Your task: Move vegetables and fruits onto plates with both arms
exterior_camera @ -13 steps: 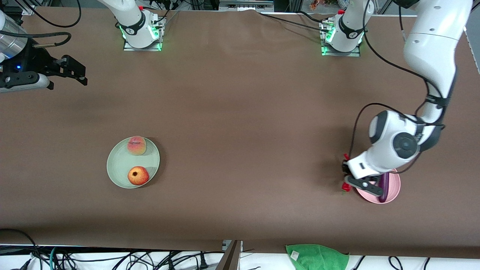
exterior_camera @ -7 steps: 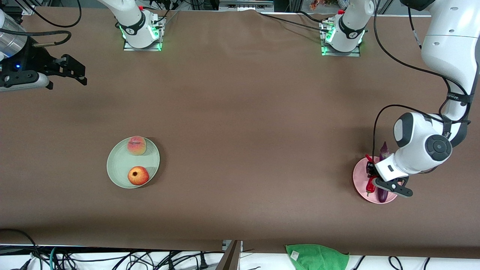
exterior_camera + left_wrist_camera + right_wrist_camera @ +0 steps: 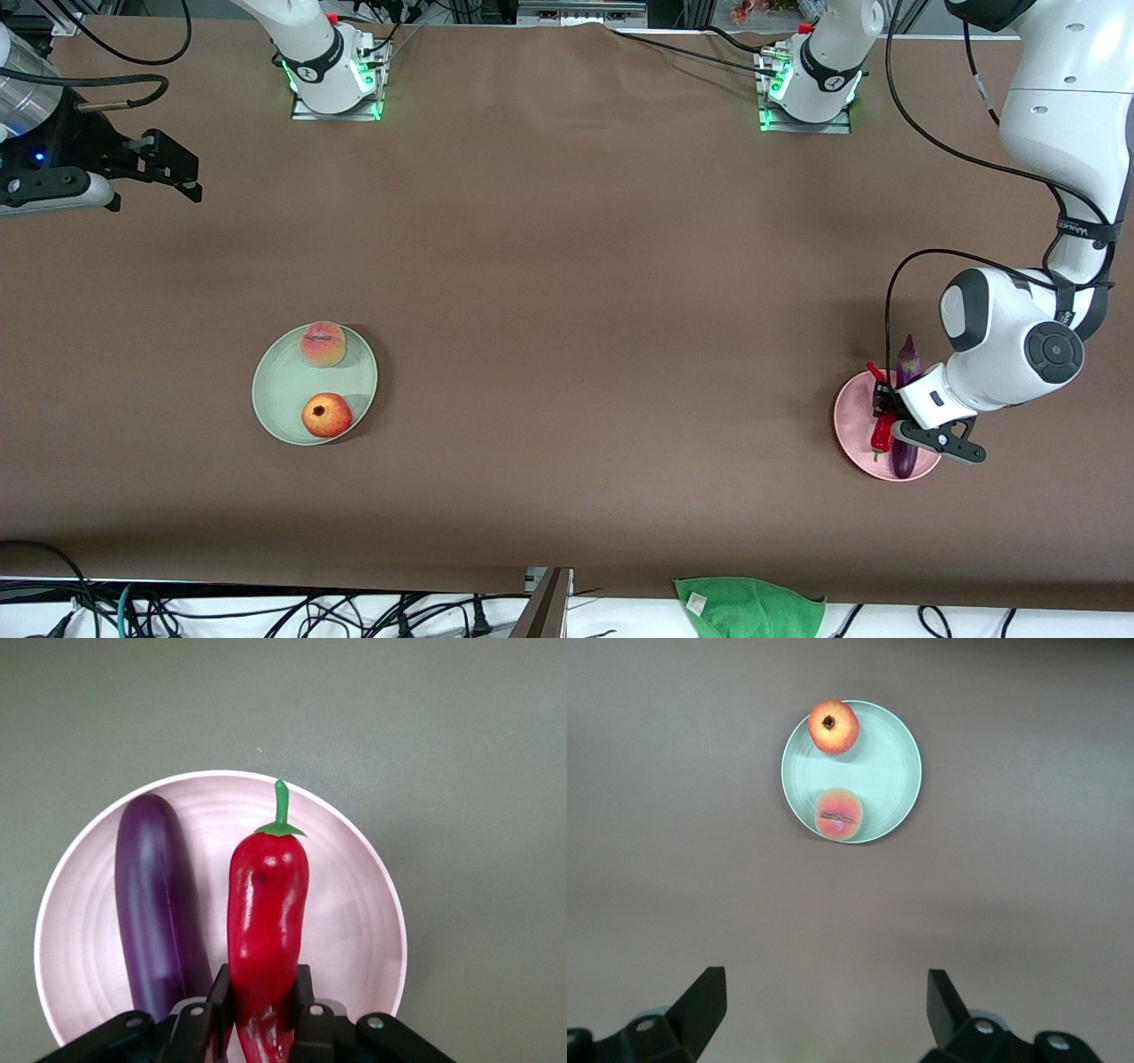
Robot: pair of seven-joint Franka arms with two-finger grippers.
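Observation:
My left gripper (image 3: 882, 415) (image 3: 260, 985) is shut on the lower end of the red chili pepper (image 3: 268, 904) (image 3: 879, 436). It holds the chili low over the pink plate (image 3: 850, 418) (image 3: 350, 904). The purple eggplant (image 3: 152, 904) (image 3: 904, 365) lies on that plate alongside the chili, partly hidden under the wrist. The mint green plate (image 3: 282, 392) (image 3: 881, 771) carries the peach (image 3: 322, 344) (image 3: 839, 814) and the red apple-like fruit (image 3: 326, 416) (image 3: 834, 726). My right gripper (image 3: 182, 168) (image 3: 824, 992) waits open and holds nothing, high over the right arm's end of the table.
A green cloth (image 3: 749, 605) lies at the table edge nearest the front camera. Cables hang below that edge. The two arm bases (image 3: 335, 80) (image 3: 808, 89) stand along the table's back edge. Bare brown table lies between the two plates.
My left arm has carried the chili from beside the pink plate to over it, next to the eggplant. The right arm has stayed put.

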